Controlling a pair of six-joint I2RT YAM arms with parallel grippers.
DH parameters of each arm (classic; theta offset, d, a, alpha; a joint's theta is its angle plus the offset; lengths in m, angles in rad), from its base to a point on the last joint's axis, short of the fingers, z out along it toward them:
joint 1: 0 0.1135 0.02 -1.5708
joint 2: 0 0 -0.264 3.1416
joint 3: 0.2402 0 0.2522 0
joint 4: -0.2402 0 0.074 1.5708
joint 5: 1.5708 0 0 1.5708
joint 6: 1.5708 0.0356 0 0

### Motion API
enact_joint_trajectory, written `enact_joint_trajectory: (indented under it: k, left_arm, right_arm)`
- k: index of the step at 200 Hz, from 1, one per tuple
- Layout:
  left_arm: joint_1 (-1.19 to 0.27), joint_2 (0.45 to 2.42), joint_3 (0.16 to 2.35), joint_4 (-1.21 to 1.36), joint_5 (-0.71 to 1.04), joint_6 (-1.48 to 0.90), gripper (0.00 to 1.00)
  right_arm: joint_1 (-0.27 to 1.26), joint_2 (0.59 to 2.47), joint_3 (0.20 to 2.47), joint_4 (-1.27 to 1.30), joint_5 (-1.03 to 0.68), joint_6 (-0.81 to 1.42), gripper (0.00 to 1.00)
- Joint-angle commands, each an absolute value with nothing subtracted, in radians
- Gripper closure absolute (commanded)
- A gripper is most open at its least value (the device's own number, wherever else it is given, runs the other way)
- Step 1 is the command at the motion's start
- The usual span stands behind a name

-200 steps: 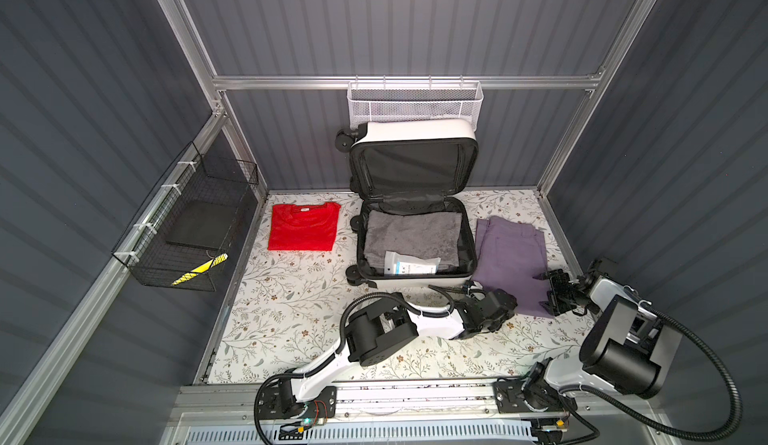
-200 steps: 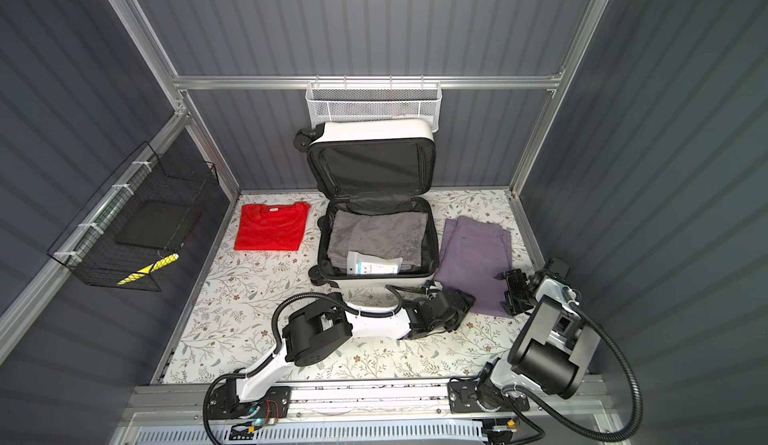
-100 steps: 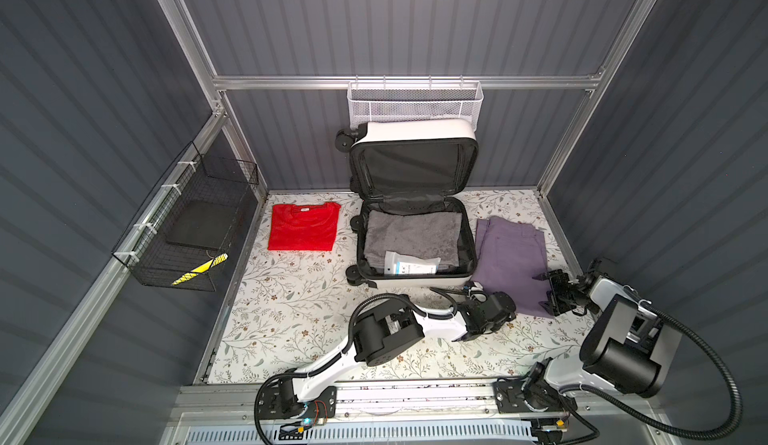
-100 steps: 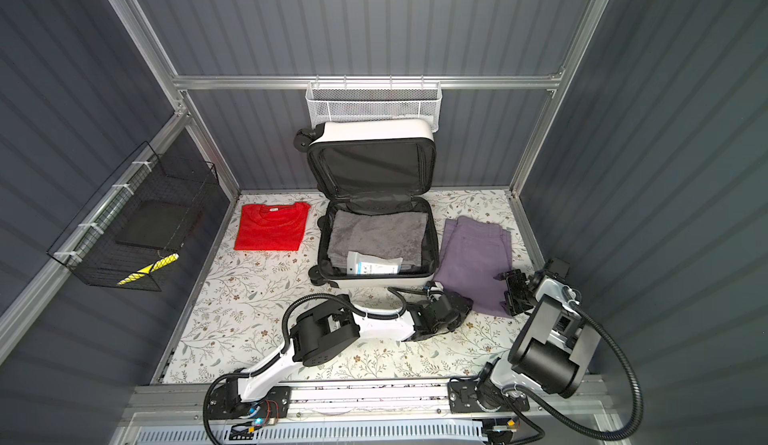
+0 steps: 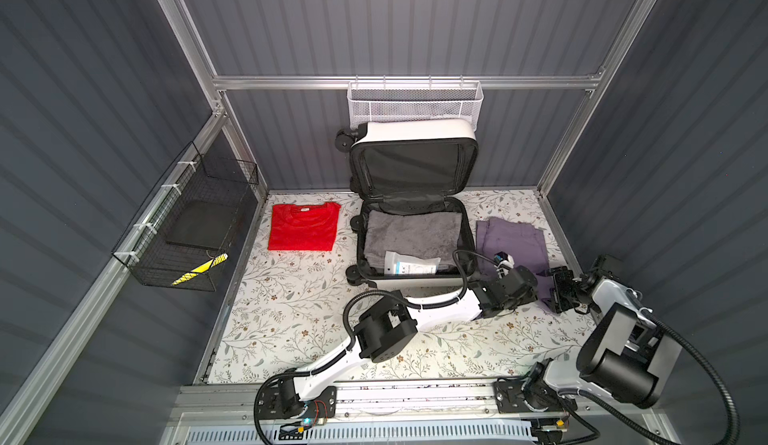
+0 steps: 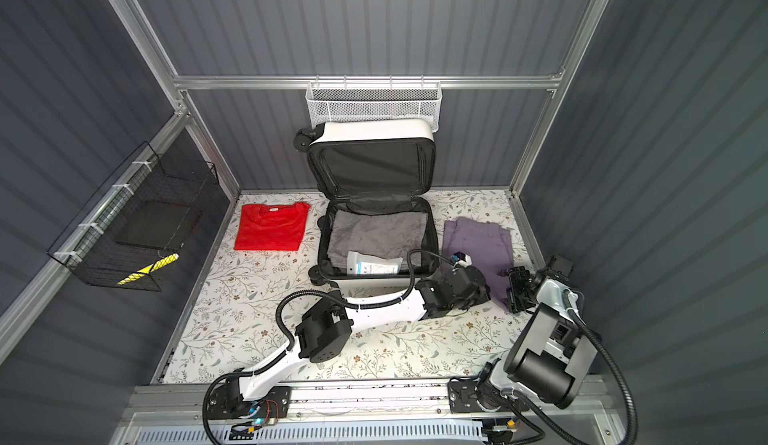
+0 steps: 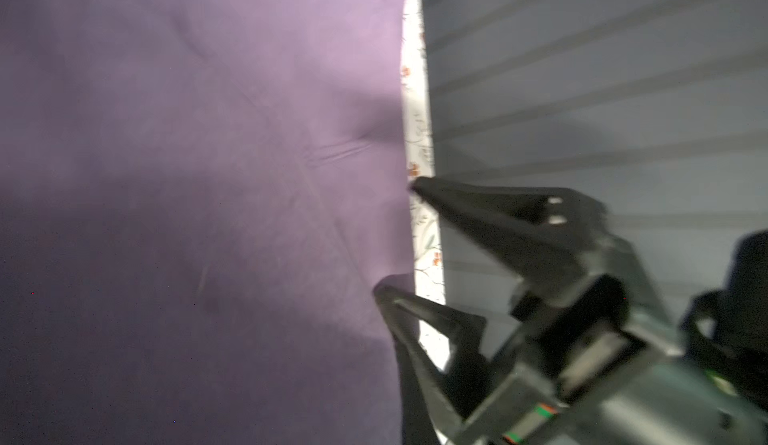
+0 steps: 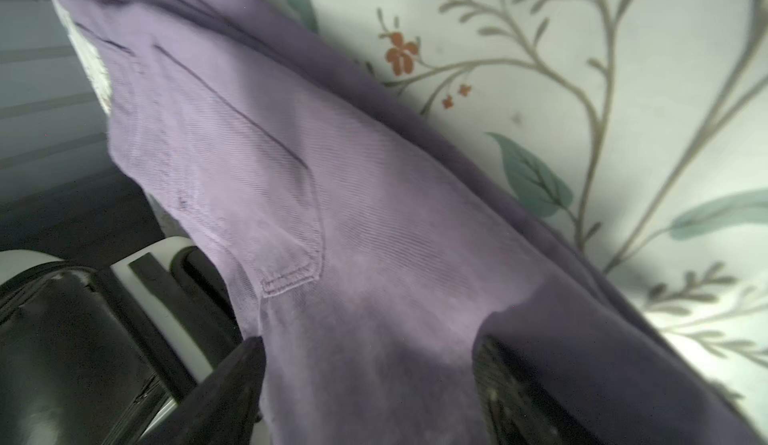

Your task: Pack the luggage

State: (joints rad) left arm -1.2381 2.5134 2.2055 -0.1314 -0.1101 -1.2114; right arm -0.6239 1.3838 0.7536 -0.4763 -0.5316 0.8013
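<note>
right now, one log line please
left gripper shut by purple trousers | right gripper open at trousers edge | luggage open | red shirt unpacked

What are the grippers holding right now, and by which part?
The left gripper appears shut on the purple trousers at their near corner beside the luggage; the right gripper stands open around the opposite edge, gripping nothing.

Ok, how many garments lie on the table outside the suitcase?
2: a folded red T-shirt left of the suitcase, and purple trousers to its right. More could lie hidden from view.
</note>
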Motion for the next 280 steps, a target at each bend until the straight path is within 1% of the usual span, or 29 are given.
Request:
enact_joint_trajectory:
  k: [1,41,74,114,119,152,184,219,280]
  left_arm:
    - [-1.177,2.555,2.308,-0.220,0.058,-1.040,1.00]
    - [-1.107,2.572,2.428,-0.272,0.200,-0.942,1.00]
    - [-1.077,2.570,2.493,-0.297,0.255,-0.891,1.00]
    - [-1.071,2.553,2.524,-0.224,0.322,-0.879,1.00]
    - [-1.071,2.552,2.531,-0.213,0.358,-0.879,1.00]
    - [-1.074,2.545,2.559,-0.145,0.420,-0.902,1.00]
    - [-1.079,2.545,2.599,-0.131,0.474,-0.906,1.00]
    - [-1.064,2.481,2.583,-0.214,0.522,-0.828,1.00]
    - [-1.019,2.284,2.381,-0.416,0.574,-0.666,1.00]
  right_arm:
    - [-0.623,1.364,0.769,-0.483,-0.547,0.846,0.19]
    - [-0.623,1.356,0.752,-0.477,-0.548,0.846,0.20]
    - [-0.623,1.351,0.736,-0.468,-0.551,0.845,0.20]
    - [-0.622,1.344,0.727,-0.463,-0.553,0.848,0.20]
    - [-0.623,1.342,0.730,-0.462,-0.554,0.850,0.20]
    - [-0.623,1.331,0.736,-0.468,-0.555,0.857,0.20]
    - [-0.623,1.316,0.739,-0.472,-0.562,0.862,0.20]
    - [-0.622,1.300,0.742,-0.472,-0.581,0.867,0.20]
    - [-0.623,1.261,0.758,-0.488,-0.614,0.836,0.20]
